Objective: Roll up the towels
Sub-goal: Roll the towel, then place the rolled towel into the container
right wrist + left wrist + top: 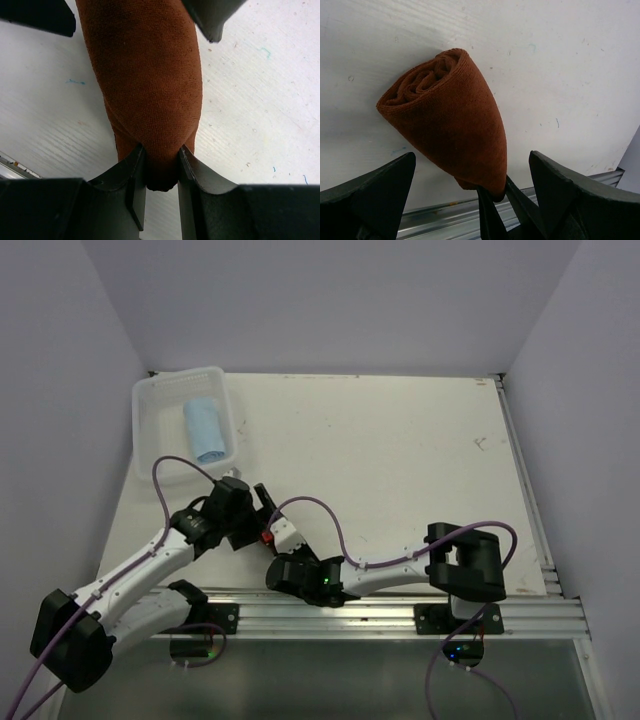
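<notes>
The bench (pixel 400 460) is a white board, scuffed and flecked with small marks, with a metal rail (pixel 400 610) along its near edge. A pale plastic basket (pixel 165 435) stands in its far left corner. Nearer than the basket and a little to its right, close to the rail, a brown rolled towel (pixel 450 120) is held in the right gripper, its spiral end showing.

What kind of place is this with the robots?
Probably a robot test bench: left arm and right arm bolted to a metal rail, a white table, blank walls boxing it in.
</notes>
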You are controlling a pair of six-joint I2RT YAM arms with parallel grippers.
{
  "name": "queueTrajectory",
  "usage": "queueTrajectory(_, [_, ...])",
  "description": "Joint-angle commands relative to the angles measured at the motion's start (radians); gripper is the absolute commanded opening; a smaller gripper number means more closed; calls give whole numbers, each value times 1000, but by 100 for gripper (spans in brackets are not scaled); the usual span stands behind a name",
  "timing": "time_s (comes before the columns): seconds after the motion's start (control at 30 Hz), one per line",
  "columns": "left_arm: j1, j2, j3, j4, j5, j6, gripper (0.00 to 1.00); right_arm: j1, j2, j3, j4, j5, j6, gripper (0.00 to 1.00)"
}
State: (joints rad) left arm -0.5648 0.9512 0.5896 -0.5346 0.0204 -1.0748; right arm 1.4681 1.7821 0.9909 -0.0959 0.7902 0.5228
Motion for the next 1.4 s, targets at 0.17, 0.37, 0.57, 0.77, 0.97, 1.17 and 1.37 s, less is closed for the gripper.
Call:
queueTrajectory(0.17, [-49, 67, -17, 35, -48, -72, 100, 14, 10, 37, 59, 53, 11, 22])
queueTrajectory(0.37, [-53, 116, -34, 81, -60, -80, 100, 23, 10, 29, 91, 46, -4, 22])
queueTrajectory(0.57, [-57, 190, -28, 130, -65, -74, 100, 26, 8, 12, 130, 41, -14, 22])
queueTrajectory(0.77, [-63, 268, 1, 154, -63, -54, 97, 32, 20, 18, 139, 41, -21, 22])
queueTrajectory(0.97, [-72, 307, -17, 168, -62, -51, 93, 34, 28, 17, 151, 47, -26, 24])
queueTrajectory(1.17, [-72, 340, -24, 183, -62, -47, 87, 41, 43, 22, 174, 44, -27, 28])
queueTrajectory(1.37, [-79, 359, -25, 193, -69, -45, 70, 44, 31, 0, 216, 49, -37, 33])
